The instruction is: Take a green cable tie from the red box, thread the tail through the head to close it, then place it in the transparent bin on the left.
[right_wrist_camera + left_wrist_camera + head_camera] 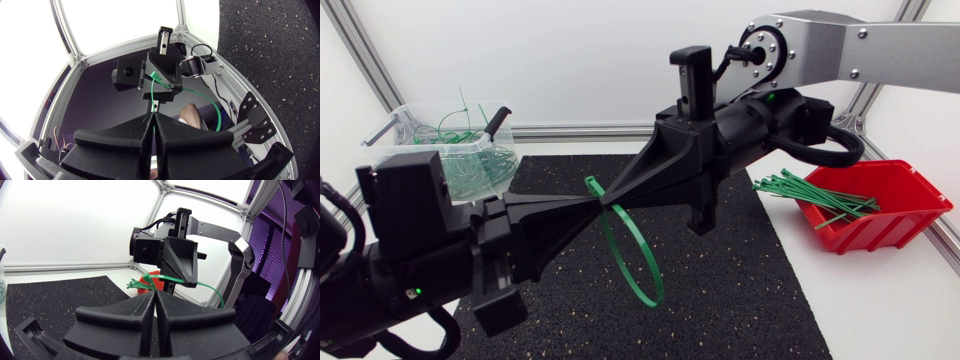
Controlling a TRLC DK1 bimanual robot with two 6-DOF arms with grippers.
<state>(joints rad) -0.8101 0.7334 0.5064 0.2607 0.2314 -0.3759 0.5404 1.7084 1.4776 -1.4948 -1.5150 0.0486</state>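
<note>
- Two pincers meet tip to tip above the mat, and nearest to me is the left gripper [592, 201], coming in low from the near left corner. Its fingers are pressed together, and as far as I can judge they pinch the strap at their tips.
- Between the two tips hangs the green cable tie [638, 262], curved into a full loop that droops over the black mat [740, 290] without touching it.
- Just beyond, the right gripper [610, 194] reaches in from the far right. Its fingers are together too, and in its own wrist view the green strap runs up from between them, so it is clamped on the tie.
- I judge the picking step done and the closing step either under way or just finished. The loop is formed, but I cannot tell whether the tail is actually seated through the head.
- Farther right sits the red box [910, 215], with spare ties [810, 190] sticking out over its edge.
- Farthest left is the transparent bin [395, 120], already holding several closed ties. Carrying this one over and dropping it in is what remains.
</note>
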